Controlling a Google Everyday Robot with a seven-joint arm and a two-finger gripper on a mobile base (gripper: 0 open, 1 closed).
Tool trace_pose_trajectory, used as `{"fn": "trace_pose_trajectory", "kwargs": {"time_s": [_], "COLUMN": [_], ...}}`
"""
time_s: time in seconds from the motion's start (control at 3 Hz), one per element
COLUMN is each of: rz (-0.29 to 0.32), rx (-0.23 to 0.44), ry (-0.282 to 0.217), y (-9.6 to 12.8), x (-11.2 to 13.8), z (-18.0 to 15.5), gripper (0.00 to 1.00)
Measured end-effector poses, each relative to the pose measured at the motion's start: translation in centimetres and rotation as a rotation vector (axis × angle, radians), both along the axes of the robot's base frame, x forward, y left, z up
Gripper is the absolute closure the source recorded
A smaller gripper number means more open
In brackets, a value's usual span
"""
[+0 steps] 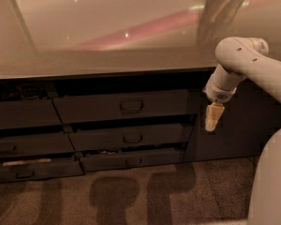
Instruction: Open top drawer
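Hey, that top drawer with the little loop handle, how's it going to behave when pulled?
The top drawer is wide and flat-fronted, so probably stiff and fairly heavy, sliding straight rather than tipping. Its loop handle is small, so a grip may slip. The end effector hangs to its right, apart.

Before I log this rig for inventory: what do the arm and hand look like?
The arm has a smooth, rounded off-white casing, with small dark dots near its bulbous joint. No cables or printed markings show. The hand is a pale tan tip below the wrist, to the right of the top drawer.
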State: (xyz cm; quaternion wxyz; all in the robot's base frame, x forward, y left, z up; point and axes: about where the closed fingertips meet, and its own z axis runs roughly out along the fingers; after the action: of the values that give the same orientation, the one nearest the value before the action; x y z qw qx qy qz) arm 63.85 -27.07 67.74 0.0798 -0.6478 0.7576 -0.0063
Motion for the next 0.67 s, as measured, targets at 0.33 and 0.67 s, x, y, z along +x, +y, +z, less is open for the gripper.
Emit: {"fn": "trace_pose_trajectory", "kwargs": {"time_s": [0.33, 0.67], "rz": [0.011, 0.020], "rx": [-0.007, -0.064], "ry": [0.003, -0.018], "y": [0.3, 2.6], "x": [-0.3, -0.2], "z": [-0.3, 0.5], "gripper": [0.00, 0.00]}}
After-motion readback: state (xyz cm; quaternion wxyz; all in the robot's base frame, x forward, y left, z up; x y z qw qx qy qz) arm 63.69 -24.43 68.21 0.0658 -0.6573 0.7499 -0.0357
